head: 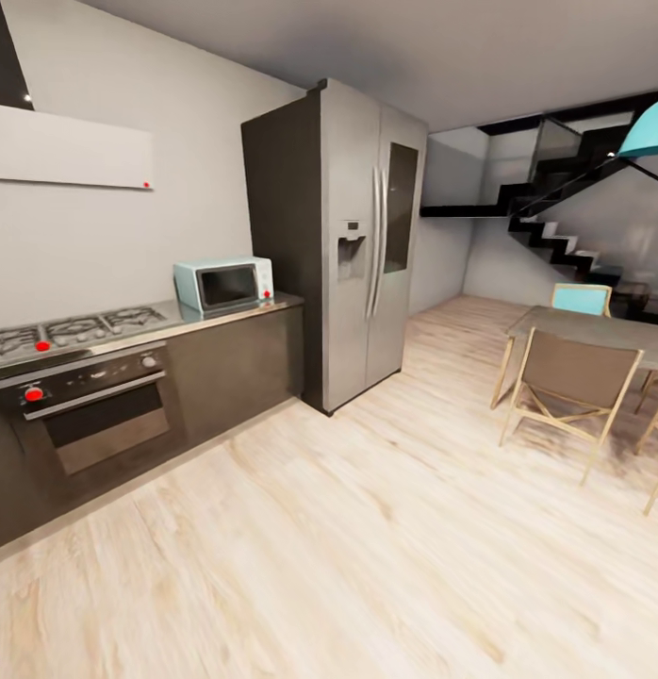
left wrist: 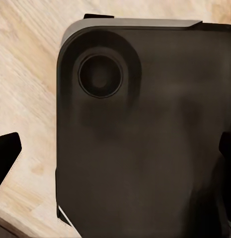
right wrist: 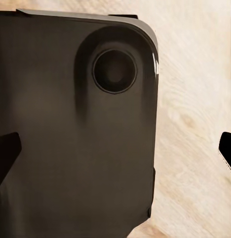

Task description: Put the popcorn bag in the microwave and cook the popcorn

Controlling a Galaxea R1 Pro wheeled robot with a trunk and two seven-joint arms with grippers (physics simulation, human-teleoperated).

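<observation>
The pale blue-white microwave [head: 224, 285] stands with its door closed on the grey countertop [head: 237, 314], against the wall beside the tall fridge. No popcorn bag or popcorn is in view. In the left wrist view my left gripper [left wrist: 116, 153] is open; its dark fingertips [left wrist: 7, 154] stand far apart over the robot's dark base [left wrist: 145, 139] and the wood floor. My right gripper [right wrist: 116, 152] is likewise open over the base [right wrist: 70, 134], with nothing between the fingers.
A steel gas hob [head: 74, 332] and a black oven [head: 98, 410] sit left of the microwave, under a white hood [head: 70, 148]. A grey fridge [head: 353, 240] ends the cabinet run. A table [head: 602, 332] with chairs [head: 569, 387] stands at the right, stairs behind.
</observation>
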